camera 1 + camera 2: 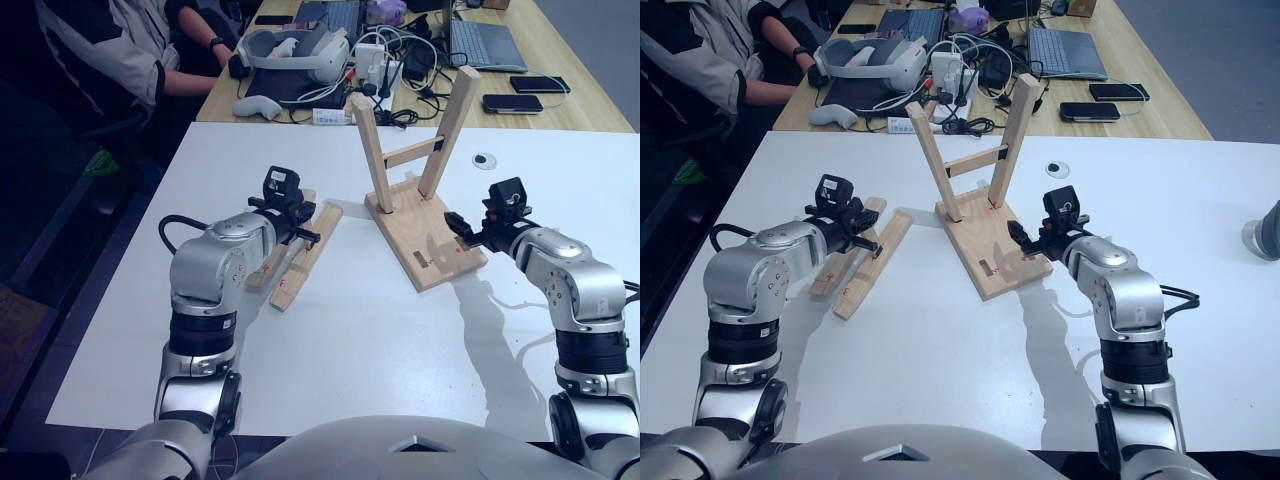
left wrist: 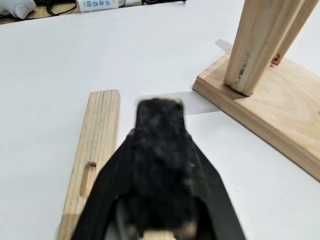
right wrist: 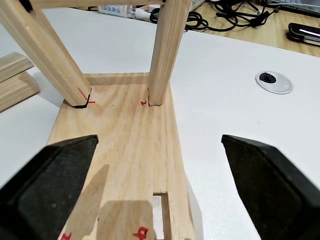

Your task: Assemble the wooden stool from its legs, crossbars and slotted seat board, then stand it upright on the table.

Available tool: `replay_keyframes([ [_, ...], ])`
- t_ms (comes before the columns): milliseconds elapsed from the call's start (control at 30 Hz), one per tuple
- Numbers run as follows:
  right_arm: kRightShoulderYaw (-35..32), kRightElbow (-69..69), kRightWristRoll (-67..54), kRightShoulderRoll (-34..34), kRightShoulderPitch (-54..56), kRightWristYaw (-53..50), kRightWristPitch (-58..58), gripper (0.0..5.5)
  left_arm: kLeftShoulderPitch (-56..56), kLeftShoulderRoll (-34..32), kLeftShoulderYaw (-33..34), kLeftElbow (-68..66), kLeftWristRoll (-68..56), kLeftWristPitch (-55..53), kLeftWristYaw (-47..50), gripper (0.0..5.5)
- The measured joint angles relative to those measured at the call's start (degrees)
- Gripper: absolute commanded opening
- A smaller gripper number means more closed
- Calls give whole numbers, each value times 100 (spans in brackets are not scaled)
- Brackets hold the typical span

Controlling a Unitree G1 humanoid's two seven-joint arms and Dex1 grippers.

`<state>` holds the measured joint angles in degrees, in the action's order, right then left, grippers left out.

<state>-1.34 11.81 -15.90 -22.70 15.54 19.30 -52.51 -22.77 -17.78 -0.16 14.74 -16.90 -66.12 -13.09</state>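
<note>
Seat board [image 1: 425,245] lies flat at the centre of the white table [image 1: 350,340], with two legs [image 1: 370,150] standing in its far end, joined by a crossbar [image 1: 412,153]. Right gripper [image 3: 159,150] sits low at the board's near right end, fingers spread wide to either side of the slotted end and apart from the wood. Left gripper [image 1: 300,228] hovers just above the loose leg set [image 1: 310,255] lying flat just left of the board, fingers drawn narrow with a sliver of wood showing between them.
</note>
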Motion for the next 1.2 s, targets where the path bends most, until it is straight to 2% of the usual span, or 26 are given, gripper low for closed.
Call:
replay_keyframes([
  [300,-340,-213,-253,223,46,-245,-1156,452,-329,370,24,-276,-8,-73,114,40],
  [567,-444,-128,-408,376,30,-255,-1647,452,-521,449,-104,-361,-42,-145,97,40],
  [833,-507,-53,-468,423,23,-260,-1764,452,-521,408,-165,-445,52,-84,92,40],
  [1200,-1318,-1018,-254,20,301,-540,-1383,452,-589,313,-154,-796,158,197,56,40],
])
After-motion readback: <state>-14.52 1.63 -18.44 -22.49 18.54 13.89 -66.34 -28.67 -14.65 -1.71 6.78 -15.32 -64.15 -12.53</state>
